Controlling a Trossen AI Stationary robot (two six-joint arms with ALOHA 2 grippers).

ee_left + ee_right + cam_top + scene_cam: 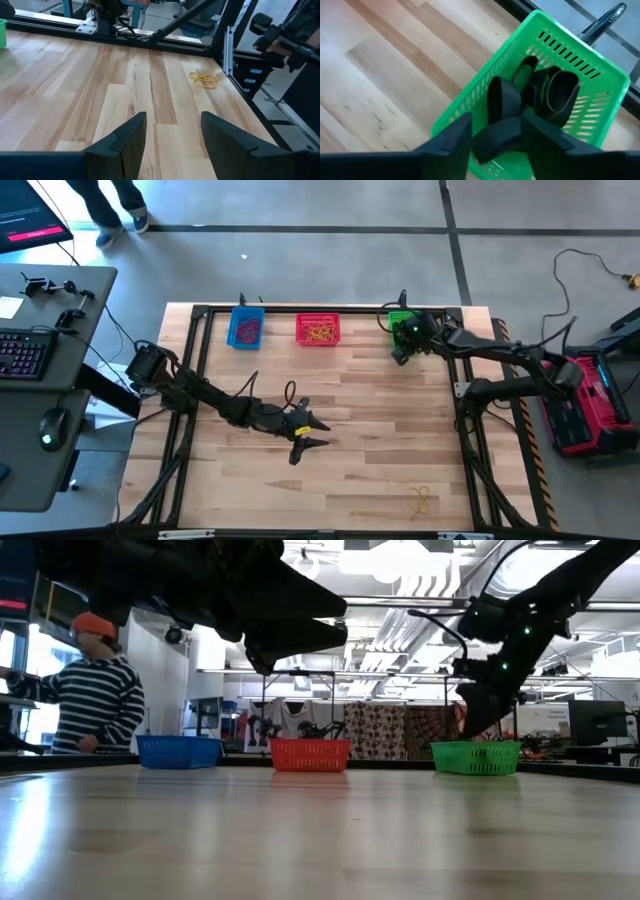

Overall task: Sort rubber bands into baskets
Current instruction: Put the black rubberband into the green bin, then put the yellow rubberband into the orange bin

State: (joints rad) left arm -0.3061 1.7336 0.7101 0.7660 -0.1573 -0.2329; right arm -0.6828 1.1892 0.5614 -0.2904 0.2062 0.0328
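Note:
Three baskets stand along the table's far edge: blue [246, 328] with purplish bands, red [318, 330] with yellow and orange bands, green [399, 320] with thick dark bands [561, 95]. My right gripper [496, 131] is open right above the green basket [580, 72], and a thick dark band [499, 107] sits between its fingers. My left gripper [312, 434] is open and empty above the table's middle. A few yellow rubber bands [422, 500] lie flat near the near right corner and also show in the left wrist view [202, 80]. My right gripper points down into the green basket, its fingers on either side of the thick dark band's lower fold [495, 137]. I cannot tell whether the fingers touch it. The band's loop lies within the basket's walls.
A black frame [330, 308] runs round the table. A desk with a keyboard [22, 352] and mouse stands to the left. A person in a striped top [95, 700] stands beyond the far left corner. Bare wood lies between the baskets and the yellow bands.

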